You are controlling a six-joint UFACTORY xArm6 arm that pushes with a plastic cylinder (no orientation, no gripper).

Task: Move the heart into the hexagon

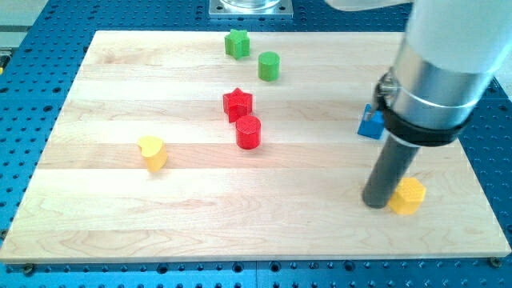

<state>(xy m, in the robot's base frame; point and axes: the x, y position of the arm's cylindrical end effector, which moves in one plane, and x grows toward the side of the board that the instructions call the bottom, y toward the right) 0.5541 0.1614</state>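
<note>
The yellow heart point(151, 152) lies on the wooden board at the view's left. The yellow hexagon point(408, 195) lies at the view's lower right. My tip point(375, 202) rests on the board right beside the hexagon's left side, touching or nearly touching it. The heart is far to the left of my tip, with nearly half of the board's width between them.
A red star point(238, 103) and a red cylinder point(249, 132) sit near the board's middle. A green star point(237, 43) and a green cylinder point(269, 66) are at the top. A blue block point(370, 123) lies partly hidden behind the arm. The board's edge point(256, 260) runs along the bottom.
</note>
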